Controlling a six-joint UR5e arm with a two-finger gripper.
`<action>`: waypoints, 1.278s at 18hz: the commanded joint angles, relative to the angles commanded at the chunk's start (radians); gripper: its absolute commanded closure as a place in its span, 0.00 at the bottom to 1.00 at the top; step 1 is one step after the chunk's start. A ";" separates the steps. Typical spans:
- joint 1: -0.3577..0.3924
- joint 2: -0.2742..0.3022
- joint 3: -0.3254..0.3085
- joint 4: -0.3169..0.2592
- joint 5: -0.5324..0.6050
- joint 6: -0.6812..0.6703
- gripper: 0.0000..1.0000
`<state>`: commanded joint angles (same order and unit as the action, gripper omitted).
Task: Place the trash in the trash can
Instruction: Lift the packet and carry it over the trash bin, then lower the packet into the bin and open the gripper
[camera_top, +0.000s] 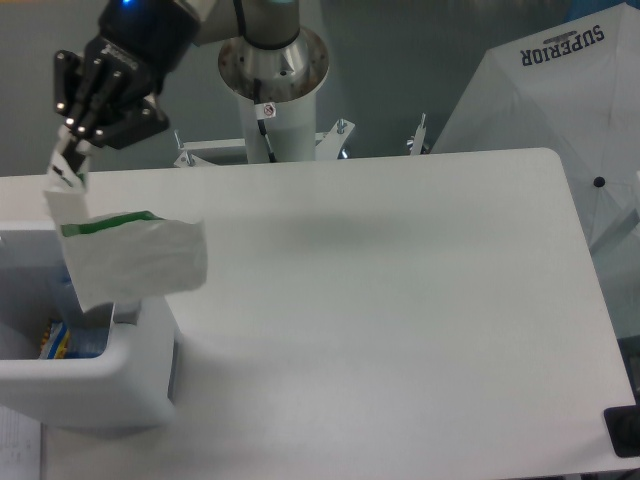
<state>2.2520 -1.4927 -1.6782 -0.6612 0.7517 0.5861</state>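
Gripper (68, 165) fingers are pinched tight on the top corner of the white-and-green wrapper (130, 260), up at about 10 o'clock in my view. It hangs limp below the fingertips, green strip along its top edge, so I judge it very light, soft and floppy, liable to swing or catch air. That corner pinch looks like the sensible hold; anywhere lower would just crumple it.

It dangles over the right rim of the trash can (140, 375) at 8 o'clock, partly hiding the opening. Inside I can make out something bluish and a colourful scrap, too blurred to name. I judge the wrapper's right half overhangs the rim, so more room lies toward 9 o'clock. Table (420, 320) is well apart.
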 joint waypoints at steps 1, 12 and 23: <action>-0.008 0.009 0.012 -0.002 0.000 -0.008 1.00; -0.060 -0.017 0.035 -0.002 0.000 -0.267 1.00; -0.094 -0.089 0.022 -0.002 0.005 -0.324 1.00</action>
<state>2.1583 -1.5815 -1.6567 -0.6627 0.7562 0.2623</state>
